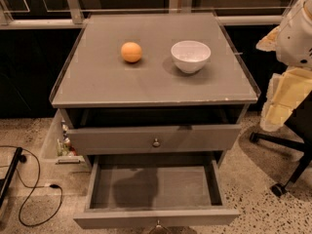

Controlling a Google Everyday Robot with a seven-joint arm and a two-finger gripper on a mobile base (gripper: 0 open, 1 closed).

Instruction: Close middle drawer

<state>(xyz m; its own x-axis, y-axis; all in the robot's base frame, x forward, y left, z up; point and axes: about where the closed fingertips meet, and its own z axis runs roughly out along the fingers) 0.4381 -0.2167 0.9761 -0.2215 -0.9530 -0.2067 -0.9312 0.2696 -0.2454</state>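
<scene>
The middle drawer (156, 218) is pulled far out of the grey cabinet, toward the bottom edge of the view. Its shallow grey tray (155, 186) is empty. Its small round metal knob (157, 224) sits at the centre of the front, right at the frame's lower edge. Above it, the narrower top drawer (155, 139) with a like knob stands slightly out. The taller drawer below is hidden. My gripper is only partly in view; a white part of it shows at the upper right edge.
An orange (131, 51) and a white bowl (190, 55) sit on the cabinet top (97, 82). An office chair base (280, 186) stands to the right. A black cable (34, 189) lies on the floor at left, by a clear bin (61, 143).
</scene>
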